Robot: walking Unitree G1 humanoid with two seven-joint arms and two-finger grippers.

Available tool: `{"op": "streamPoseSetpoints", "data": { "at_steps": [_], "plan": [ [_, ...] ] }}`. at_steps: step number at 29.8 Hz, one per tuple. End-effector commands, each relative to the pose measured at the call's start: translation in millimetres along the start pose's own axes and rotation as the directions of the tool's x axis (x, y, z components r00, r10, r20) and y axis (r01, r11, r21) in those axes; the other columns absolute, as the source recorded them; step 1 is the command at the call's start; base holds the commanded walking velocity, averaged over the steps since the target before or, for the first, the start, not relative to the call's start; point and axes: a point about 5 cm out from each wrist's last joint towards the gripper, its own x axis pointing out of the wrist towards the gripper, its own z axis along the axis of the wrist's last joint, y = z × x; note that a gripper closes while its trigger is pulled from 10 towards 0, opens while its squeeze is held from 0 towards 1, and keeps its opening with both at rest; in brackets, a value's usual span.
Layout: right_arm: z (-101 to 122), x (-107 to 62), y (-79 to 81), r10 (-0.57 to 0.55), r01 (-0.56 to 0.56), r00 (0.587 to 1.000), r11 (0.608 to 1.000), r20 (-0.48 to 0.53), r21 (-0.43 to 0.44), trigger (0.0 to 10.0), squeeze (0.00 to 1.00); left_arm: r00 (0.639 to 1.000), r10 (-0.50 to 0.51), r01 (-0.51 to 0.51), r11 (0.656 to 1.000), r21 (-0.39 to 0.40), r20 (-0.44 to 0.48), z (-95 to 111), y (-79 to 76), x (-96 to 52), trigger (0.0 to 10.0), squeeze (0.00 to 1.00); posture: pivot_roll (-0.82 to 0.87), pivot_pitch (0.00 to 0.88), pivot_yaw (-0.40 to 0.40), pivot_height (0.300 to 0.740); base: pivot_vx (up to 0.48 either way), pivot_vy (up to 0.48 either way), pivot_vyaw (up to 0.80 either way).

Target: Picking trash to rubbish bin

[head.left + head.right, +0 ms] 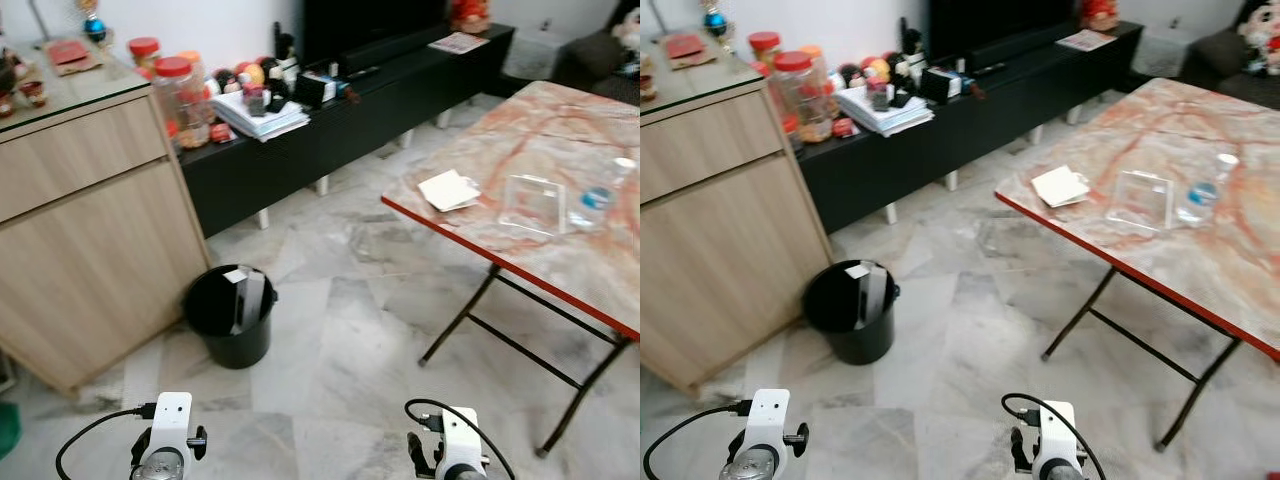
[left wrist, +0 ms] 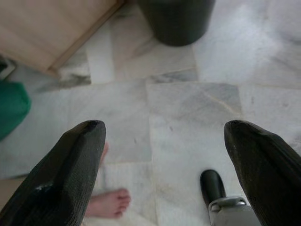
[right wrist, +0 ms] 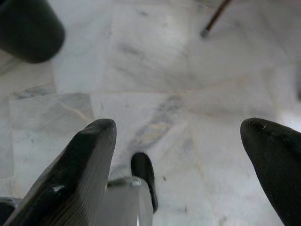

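Grey marble floor runs between a wooden cabinet and a folding table. On the table lie a white paper, a clear plastic tray and a plastic bottle. The black rubbish bin (something white inside) stands beside the cabinet. Left gripper and right gripper hang low, fingers apart.

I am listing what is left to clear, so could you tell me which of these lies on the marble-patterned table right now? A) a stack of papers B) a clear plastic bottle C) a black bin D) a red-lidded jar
B: the clear plastic bottle lies on the table, beside a clear plastic tray and a white napkin.
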Motion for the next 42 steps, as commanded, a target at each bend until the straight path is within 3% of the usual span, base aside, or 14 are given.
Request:
{"op": "streamPoseSetpoints", "data": {
  "at_steps": [1,8,15,42],
  "plan": [
    [-1.2,0.0,0.5,-0.009,0.009,1.0,1.0,-0.01,0.012,10.0,0.0,1.0,-0.003,0.003,1.0,0.002,-0.018,-3.4,-3.1,-0.8,10.0,0.0,-0.09,0.009,0.004,0.74,0.0,0.0,-0.79],
    [1.4,1.0,1.2,-0.015,0.015,1.0,1.0,-0.009,0.014,10.0,0.0,0.999,-0.022,0.023,0.999,0.038,-0.025,-2.1,-9.9,-0.6,10.0,0.0,-0.09,0.003,0.007,0.74,0.0,0.0,-0.79],
    [4.8,2.0,2.9,-0.011,0.011,1.0,1.0,-0.001,0.009,10.0,0.0,0.999,-0.017,0.018,0.999,0.04,-0.04,-4.9,-9.4,-1.1,10.0,0.0,-0.09,0.0,0.007,0.74,0.0,-0.48,-0.79],
    [0.4,1.0,3.2,-0.013,0.013,1.0,1.0,-0.016,0.007,10.0,0.0,0.998,-0.047,0.049,0.997,0.064,-0.031,-5.8,-12.7,-2.0,10.0,0.0,-0.1,0.0,0.008,0.74,0.0,0.0,-0.79]
  ]
}}
